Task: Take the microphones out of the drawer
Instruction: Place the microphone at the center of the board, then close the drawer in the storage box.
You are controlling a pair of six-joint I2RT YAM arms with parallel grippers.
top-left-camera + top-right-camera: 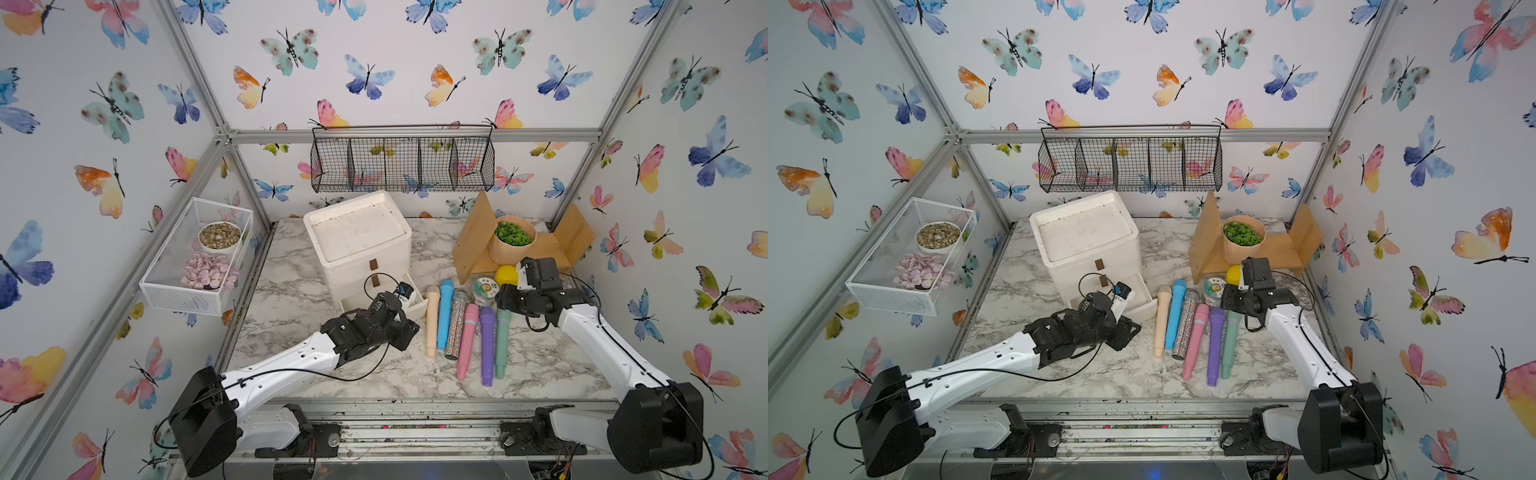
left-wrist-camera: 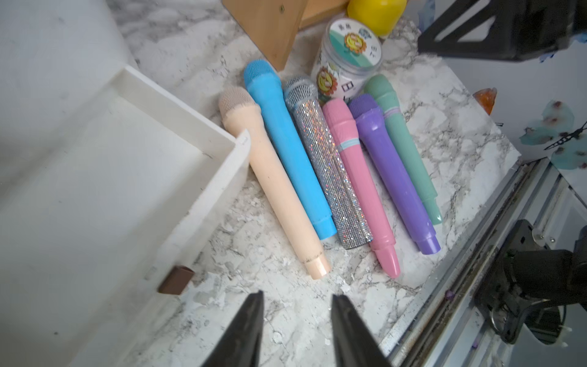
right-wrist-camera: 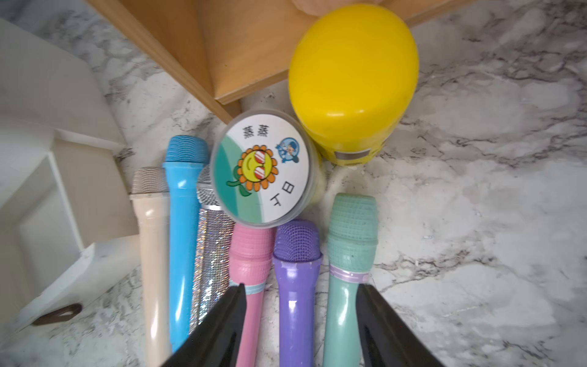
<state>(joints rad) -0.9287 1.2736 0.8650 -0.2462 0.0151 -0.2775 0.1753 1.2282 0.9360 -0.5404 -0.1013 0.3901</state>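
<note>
Table is carrying the white drawer unit. Its bottom drawer is standing pulled out and showing nothing inside as far as the left wrist view reaches. Six microphones are lying side by side at its 3 o'clock, so removal is looking done, with only the retreat remaining. Left arm is reaching toward 1 o'clock, left pincer hanging narrowly parted and empty off the drawer's front corner. Right arm is reaching toward 11 o'clock, right pincer hovering wide, gripping nothing visible, over the purple microphone and teal microphone.
</note>
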